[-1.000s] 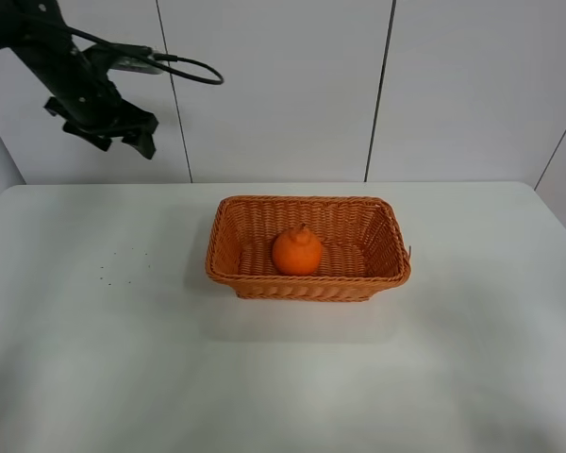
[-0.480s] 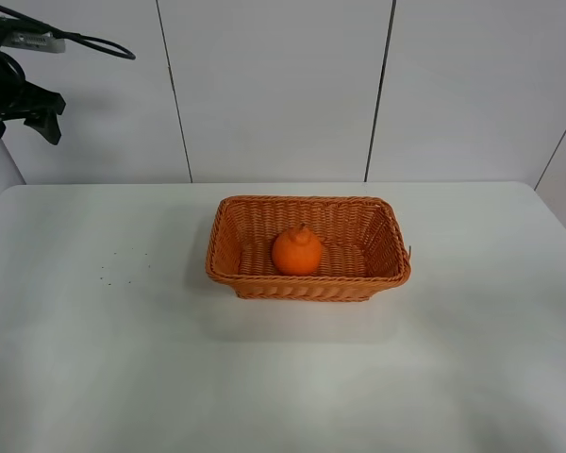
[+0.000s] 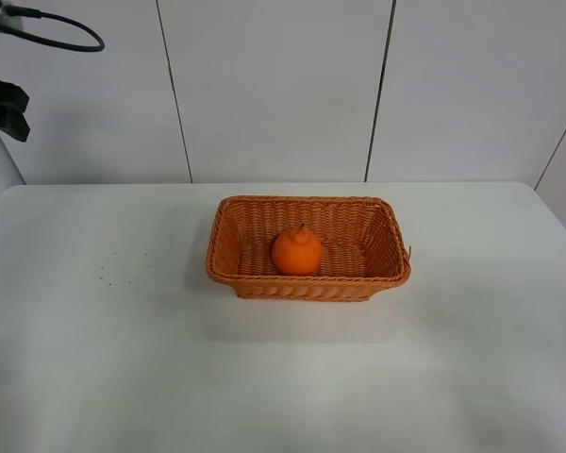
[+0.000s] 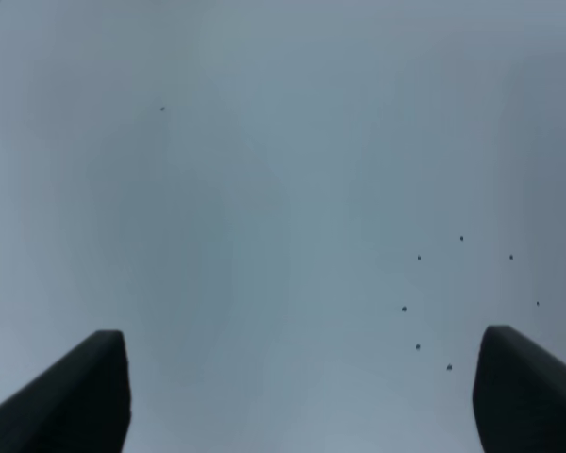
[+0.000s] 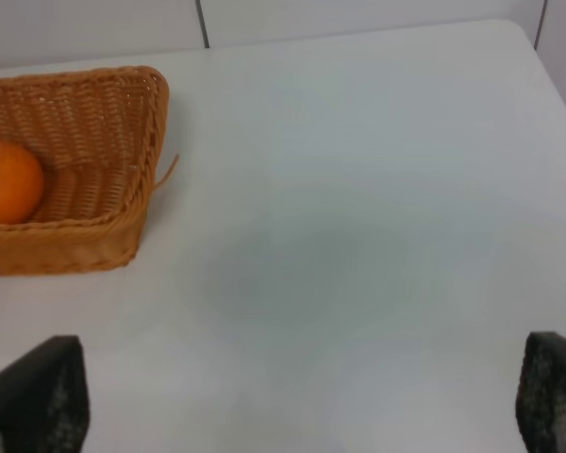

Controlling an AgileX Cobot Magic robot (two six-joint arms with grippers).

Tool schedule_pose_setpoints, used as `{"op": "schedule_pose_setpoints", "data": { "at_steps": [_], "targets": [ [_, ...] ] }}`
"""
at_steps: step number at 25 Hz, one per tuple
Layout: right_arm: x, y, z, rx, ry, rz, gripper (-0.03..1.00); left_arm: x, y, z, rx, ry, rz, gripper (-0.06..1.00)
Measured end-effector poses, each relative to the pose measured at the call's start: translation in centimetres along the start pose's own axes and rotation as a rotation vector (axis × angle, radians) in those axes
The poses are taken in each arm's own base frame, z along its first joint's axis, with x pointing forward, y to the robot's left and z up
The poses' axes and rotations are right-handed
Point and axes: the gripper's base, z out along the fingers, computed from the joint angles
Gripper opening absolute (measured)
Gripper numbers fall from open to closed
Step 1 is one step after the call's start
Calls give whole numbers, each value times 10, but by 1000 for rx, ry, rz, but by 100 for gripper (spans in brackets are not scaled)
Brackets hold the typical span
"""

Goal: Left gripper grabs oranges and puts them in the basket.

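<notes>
So the left gripper (image 3: 0, 99) has pulled way back since a second ago and now barely peeks in at the 10 o'clock edge of the high view. The orange (image 3: 296, 251) hasn't budged, sitting upright in the middle of the basket (image 3: 307, 202), a touch toward 9 o'clock. The left jaws are spread wide with nothing between them, just bare table (image 4: 264, 189) and a few dark specks (image 4: 418, 302), and the right gripper (image 5: 302, 396) is spread too. Job looks basically done imo, so the retreat just needs to stay high and head away from the basket, no dipping back toward the rim.
</notes>
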Motion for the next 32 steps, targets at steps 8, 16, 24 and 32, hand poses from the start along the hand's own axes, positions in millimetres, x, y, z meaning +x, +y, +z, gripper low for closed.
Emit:
{"op": "schedule_pose_setpoints", "data": {
  "at_steps": [8, 16, 24, 32],
  "targets": [
    [0, 0, 0, 0, 0, 0, 69, 55, -4, -66, -26, -100, -6, 84],
    [0, 0, 0, 0, 0, 0, 69, 112, -8, -137, -49, -255, -83, 84],
    [0, 0, 0, 0, 0, 0, 69, 164, -11, -211, -84, -469, -133, 84],
    [0, 0, 0, 0, 0, 0, 69, 205, -16, -240, -86, -516, -177, 84]
  ]
}}
